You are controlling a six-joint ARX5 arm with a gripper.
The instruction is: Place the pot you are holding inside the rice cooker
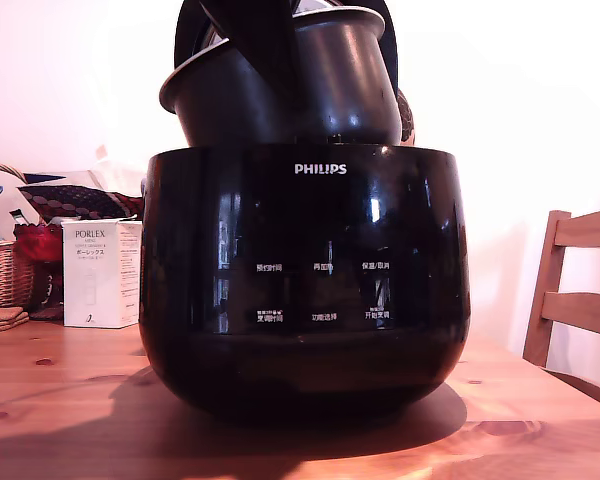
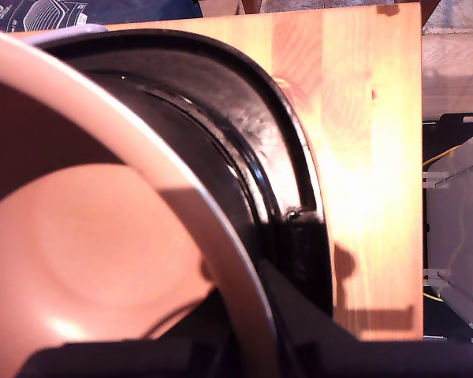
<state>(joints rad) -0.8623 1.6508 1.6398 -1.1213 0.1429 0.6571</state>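
Note:
The pot (image 1: 325, 85), dark grey with a thin flared rim, hangs tilted over the open top of the glossy black rice cooker (image 1: 305, 300). Its bottom dips just inside the cooker's mouth, and the rim's low side is towards the exterior view's left. A dark finger (image 1: 252, 50) of my gripper crosses the pot's rim. In the wrist view the pot's inside (image 2: 102, 236) looks coppery in the light, with the cooker's black rim (image 2: 280, 157) curving around it. My gripper (image 2: 256, 335) is shut on the pot's rim, one dark finger on each side.
The cooker stands on a wooden table (image 1: 60, 400). Behind it, at the exterior view's left, are a white PORLEX box (image 1: 100, 272) and a wicker basket (image 1: 2, 270). A wooden chair (image 1: 580, 290) stands at the right. The open lid (image 1: 385, 25) rises behind the pot.

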